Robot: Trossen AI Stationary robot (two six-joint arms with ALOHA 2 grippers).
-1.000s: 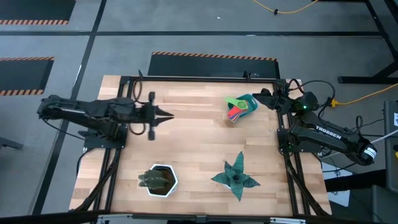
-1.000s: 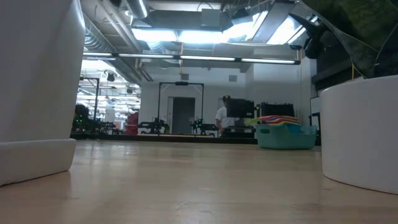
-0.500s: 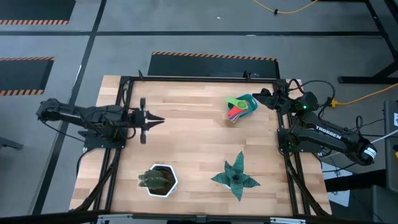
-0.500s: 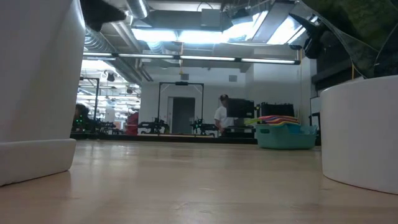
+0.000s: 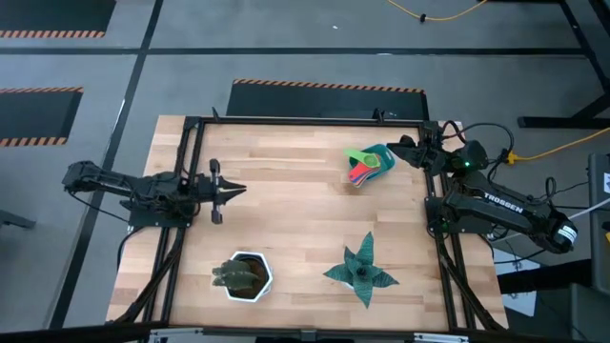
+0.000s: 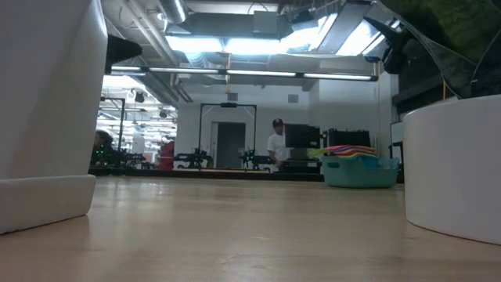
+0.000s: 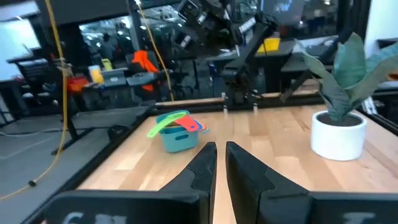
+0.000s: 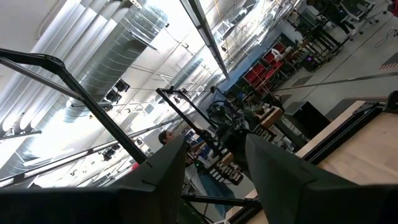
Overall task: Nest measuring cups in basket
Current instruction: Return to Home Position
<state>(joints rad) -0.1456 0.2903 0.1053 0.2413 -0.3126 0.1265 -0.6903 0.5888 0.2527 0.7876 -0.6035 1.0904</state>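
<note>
Left tool (image 5: pixel 232 189) narrow, right tool (image 5: pixel 396 150) wide, cups (image 5: pixel 362 164) nested in rounded teal basket (image 5: pixel 385 152)

The left arm (image 5: pixel 129 184) and right arm (image 5: pixel 500 208) are matte black with slim jointed links. The right one bears white TROSSEN lettering (image 5: pixel 502 201), a green light (image 5: pixel 467 163) and a white band (image 5: pixel 567 234). The left gripper (image 7: pixel 221 148) has 2 tapered dark fingers (image 7: pixel 199 174).
</note>
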